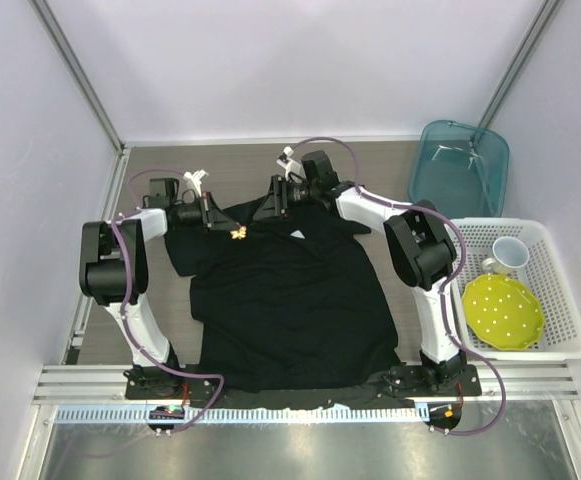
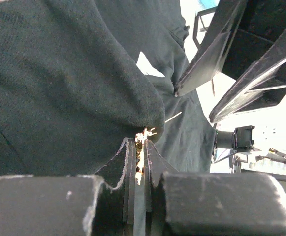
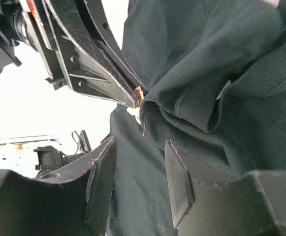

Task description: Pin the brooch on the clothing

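Left wrist: brooch (image 2: 143,133) in left gripper (image 2: 138,144)

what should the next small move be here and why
Probably close the right gripper on the fold of the shirt just ahead of it. Its jaws stand open, while the left gripper is shut on the brooch, whose bare pin sits at that fold. Bracing the cloth should let the pin go through.
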`<state>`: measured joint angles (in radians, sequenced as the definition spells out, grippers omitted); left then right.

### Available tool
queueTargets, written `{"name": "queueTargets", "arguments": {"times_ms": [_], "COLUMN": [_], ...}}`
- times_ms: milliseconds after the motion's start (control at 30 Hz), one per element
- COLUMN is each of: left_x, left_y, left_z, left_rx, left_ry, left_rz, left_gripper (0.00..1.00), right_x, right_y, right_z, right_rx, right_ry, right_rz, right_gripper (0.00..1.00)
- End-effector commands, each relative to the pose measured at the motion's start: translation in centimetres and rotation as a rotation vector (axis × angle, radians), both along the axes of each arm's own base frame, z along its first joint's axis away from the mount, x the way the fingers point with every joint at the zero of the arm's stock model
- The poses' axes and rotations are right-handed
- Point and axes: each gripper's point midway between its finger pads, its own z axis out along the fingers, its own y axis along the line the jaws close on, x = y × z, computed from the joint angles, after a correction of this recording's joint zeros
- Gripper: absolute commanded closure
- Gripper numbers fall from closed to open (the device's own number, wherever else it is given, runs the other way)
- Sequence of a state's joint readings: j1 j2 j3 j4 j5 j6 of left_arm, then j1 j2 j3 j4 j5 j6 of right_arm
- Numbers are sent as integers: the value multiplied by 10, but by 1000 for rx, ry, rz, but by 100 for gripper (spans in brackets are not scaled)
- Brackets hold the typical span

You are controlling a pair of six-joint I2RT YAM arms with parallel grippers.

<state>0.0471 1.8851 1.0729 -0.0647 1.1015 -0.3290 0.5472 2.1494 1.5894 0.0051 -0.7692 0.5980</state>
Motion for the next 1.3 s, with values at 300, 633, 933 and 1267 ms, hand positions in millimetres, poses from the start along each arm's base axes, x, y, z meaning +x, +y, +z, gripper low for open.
{"name": "queueTargets", "arguments": {"times_ms": [300, 633, 933, 1267], "left_x": [10, 10, 12, 14], "left_y": [-3, -3, -3, -5], "left_z": [13, 14, 16, 17], "left_rx": [-13, -15, -16, -18], "left_ry": [-66, -65, -70, -72], "left_rz": [-30, -30, -31, -37], "left_gripper": [98, 98, 98, 97], "right_x": [1, 1, 3, 10], "right_y": [12, 22, 22, 25], "right_z": [14, 9, -2, -1], "right_rx": [64, -33, -104, -129], "right_ry": [-18, -95, -133, -160], "right_rz": [31, 24, 10, -18], "right_gripper": [55, 56, 61, 99]}}
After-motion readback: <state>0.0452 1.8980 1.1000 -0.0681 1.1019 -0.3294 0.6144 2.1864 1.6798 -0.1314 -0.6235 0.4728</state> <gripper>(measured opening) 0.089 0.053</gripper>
